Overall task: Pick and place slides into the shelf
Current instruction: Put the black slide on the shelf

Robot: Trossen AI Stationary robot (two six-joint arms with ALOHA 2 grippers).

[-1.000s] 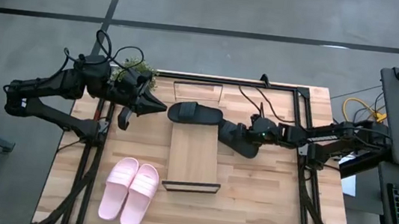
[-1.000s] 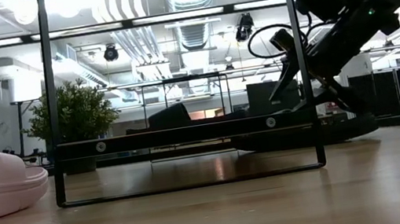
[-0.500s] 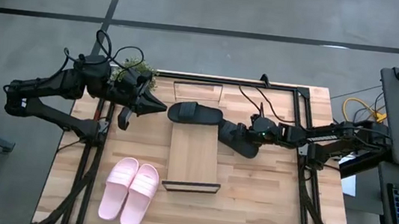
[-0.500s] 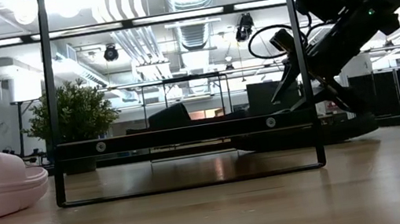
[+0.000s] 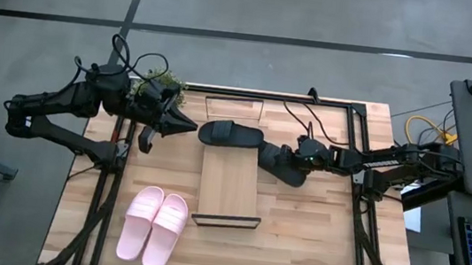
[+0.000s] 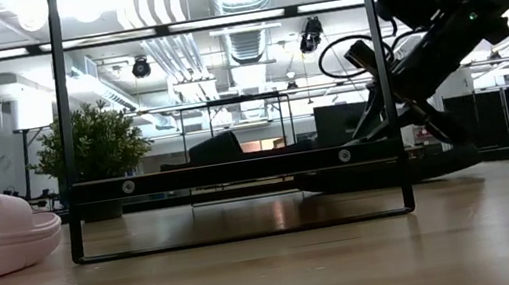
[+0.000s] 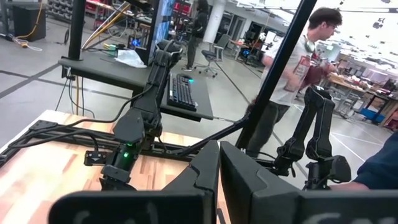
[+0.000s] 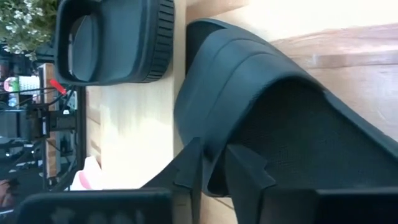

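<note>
High view: right pincer (image 5: 297, 160) pinched a black slide (image 5: 282, 165) on the desk (image 5: 313, 239), right of the shelf (image 5: 229, 185); second black slide (image 5: 230, 135) lay at the shelf's far end; pink pair (image 5: 153, 227) near left. Left pincer (image 5: 185, 124) pressed together. Right wrist view: fingers (image 8: 194, 163) clamped the strap edge.

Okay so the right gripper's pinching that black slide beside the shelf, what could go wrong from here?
The right gripper grips only the strap's edge of the black slide, so it might slip or swing once lifted.

The other black slide already lies at the shelf's far end; the carried one could knock it.

The left gripper, shut, waits close to that end and could crowd the placement.
</note>
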